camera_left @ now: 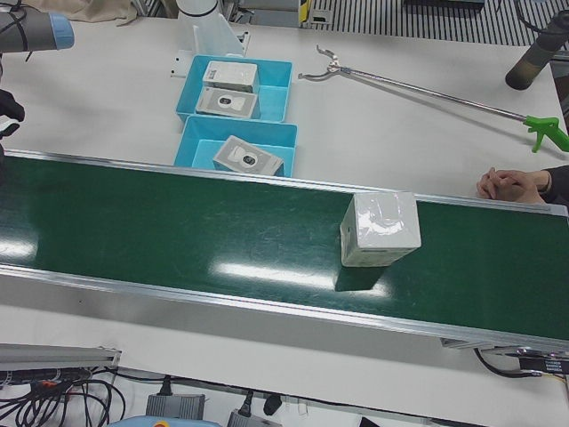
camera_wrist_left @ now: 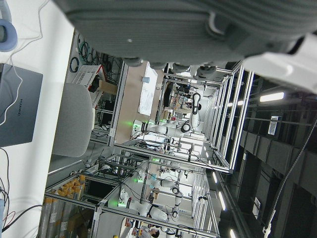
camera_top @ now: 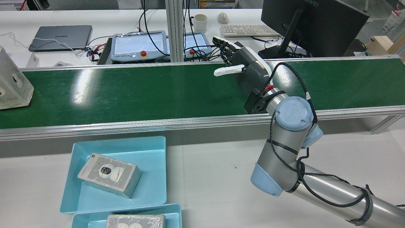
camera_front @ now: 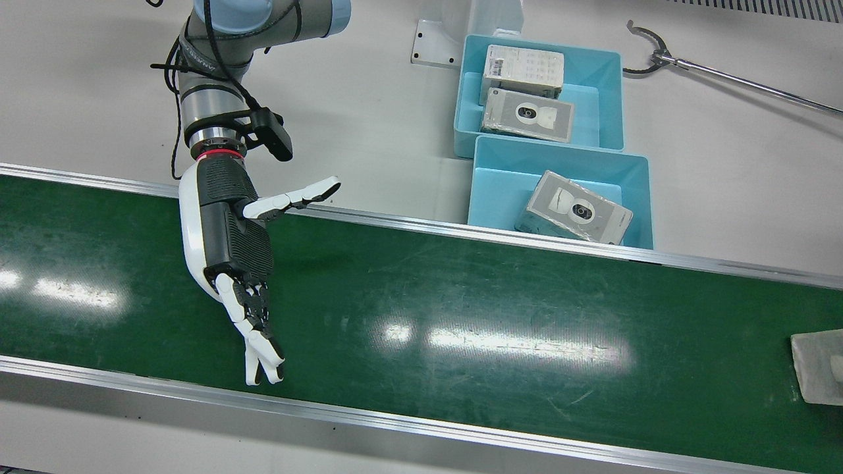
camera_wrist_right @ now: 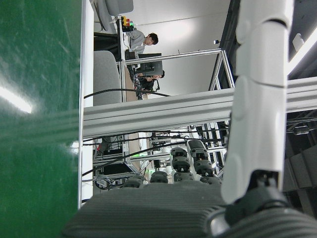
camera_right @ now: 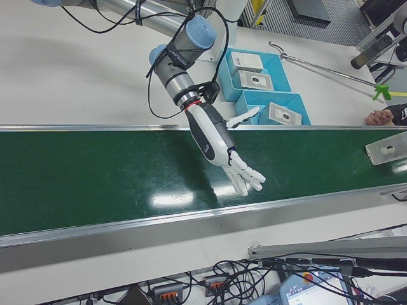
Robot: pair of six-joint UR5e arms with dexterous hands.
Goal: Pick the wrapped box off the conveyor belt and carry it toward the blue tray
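Right hand (camera_front: 230, 243): fingers spread, holding nothing, poised over conveyor belt (camera_front: 461, 309) awaiting wrapped box (camera_left: 380, 229), well apart. Left hand: open, holding nothing. Blue tray (camera_front: 484, 187) beside belt.

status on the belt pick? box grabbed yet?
Not yet. The wrapped box sits untouched on the conveyor belt. The right hand hangs open over the belt, apart from it. Grasp and carry to the blue tray remain.
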